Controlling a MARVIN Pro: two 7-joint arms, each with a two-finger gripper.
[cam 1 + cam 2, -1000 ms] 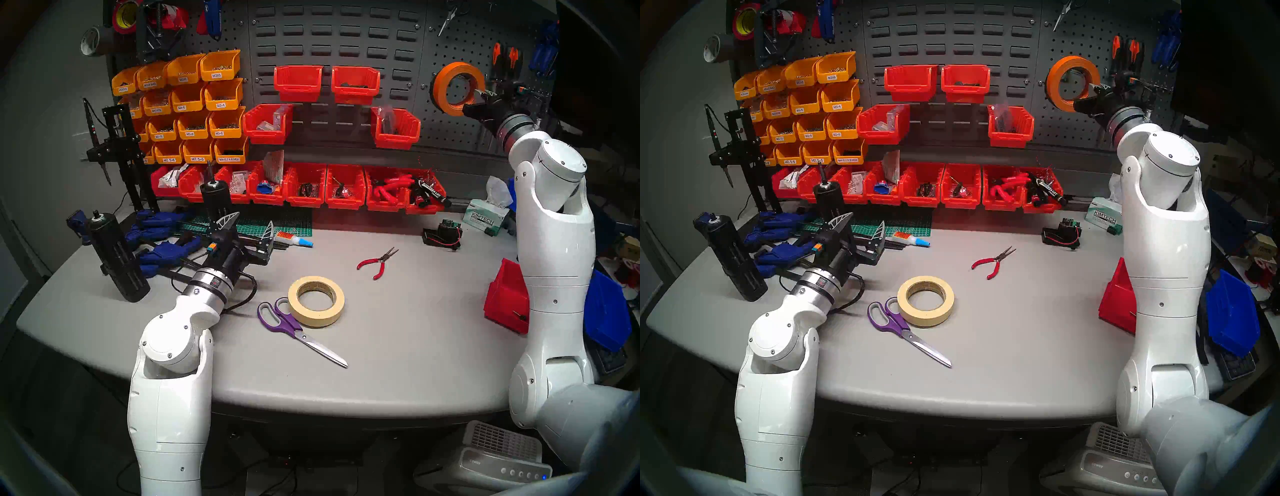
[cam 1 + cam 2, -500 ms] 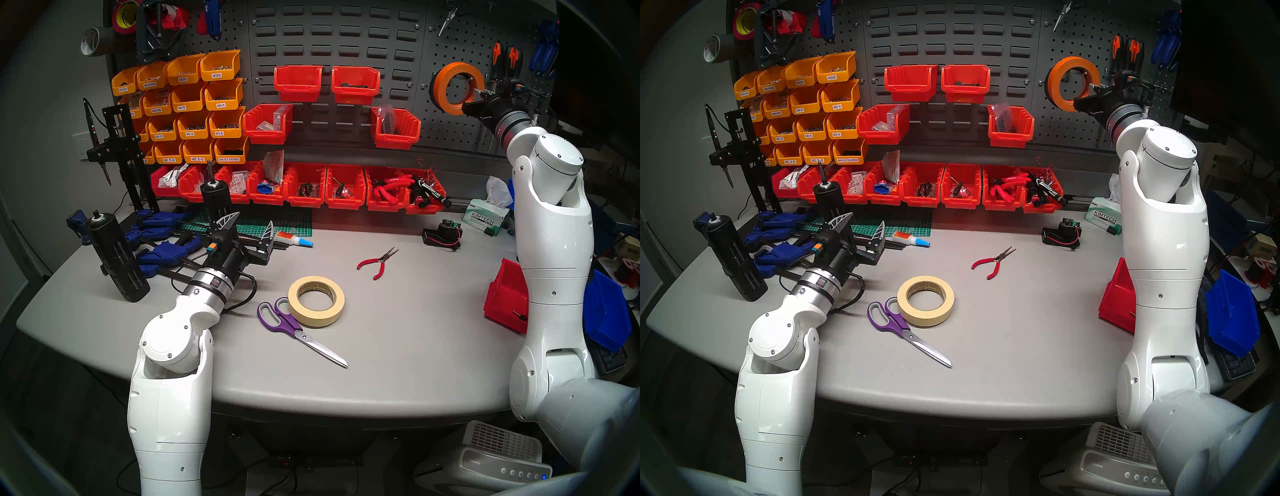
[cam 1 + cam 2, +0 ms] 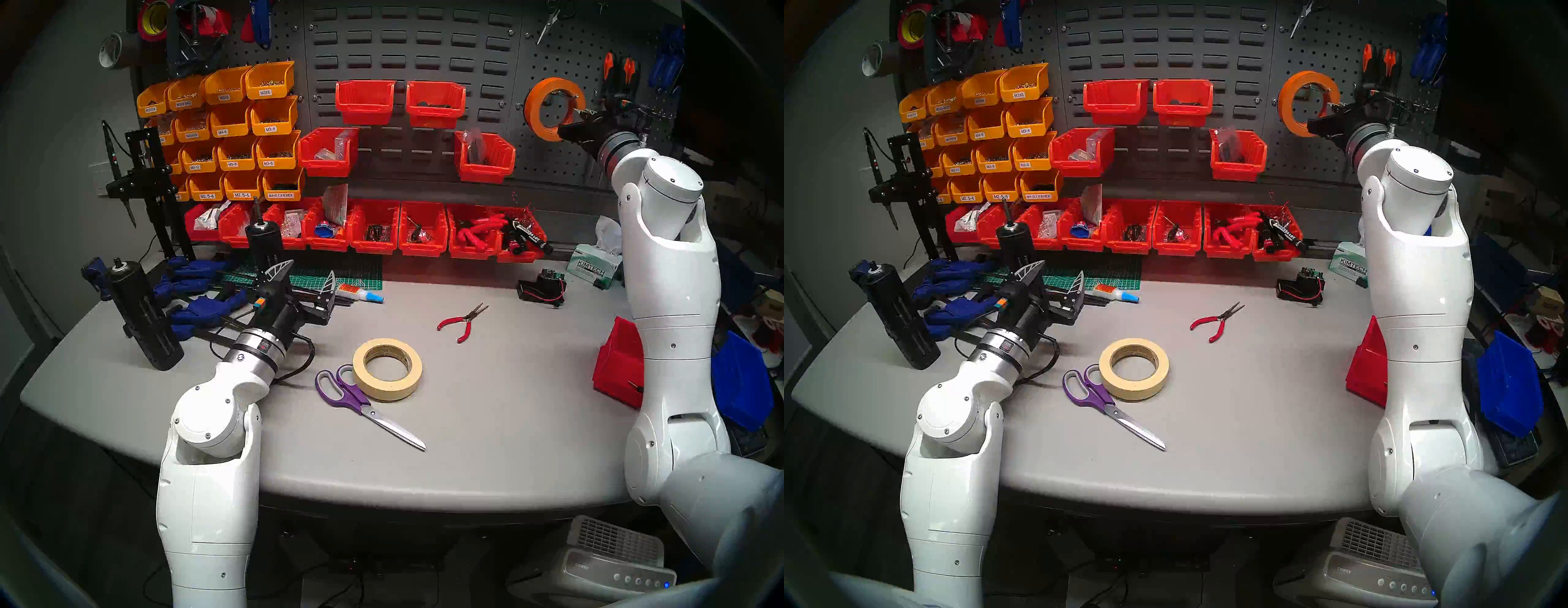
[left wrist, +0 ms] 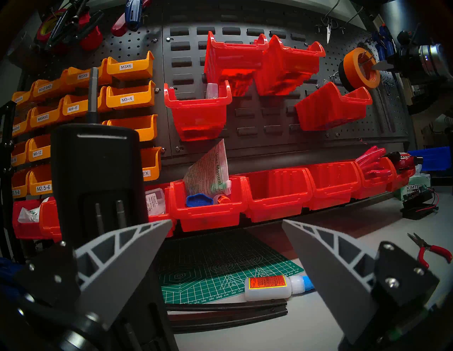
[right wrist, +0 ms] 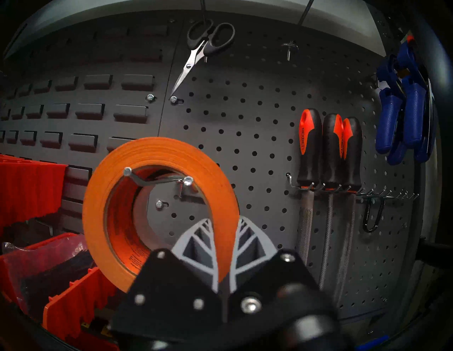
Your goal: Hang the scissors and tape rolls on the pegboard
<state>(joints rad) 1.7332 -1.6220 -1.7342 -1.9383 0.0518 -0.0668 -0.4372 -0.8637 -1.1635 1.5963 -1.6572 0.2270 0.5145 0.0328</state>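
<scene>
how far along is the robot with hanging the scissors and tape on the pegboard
Done: a black roll seems to sit on the pegboard behind the orange one. In hand: the right claw is shut on the orange tape roll, its hole around the hook. Left: the cream tape roll and purple scissors lie on the table; the left claw is open, empty.

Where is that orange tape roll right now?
Up at the pegboard on the robot's right, the orange tape roll is pinched in the right gripper, its hole around a metal hook, left of the orange-and-black-handled files.
</scene>
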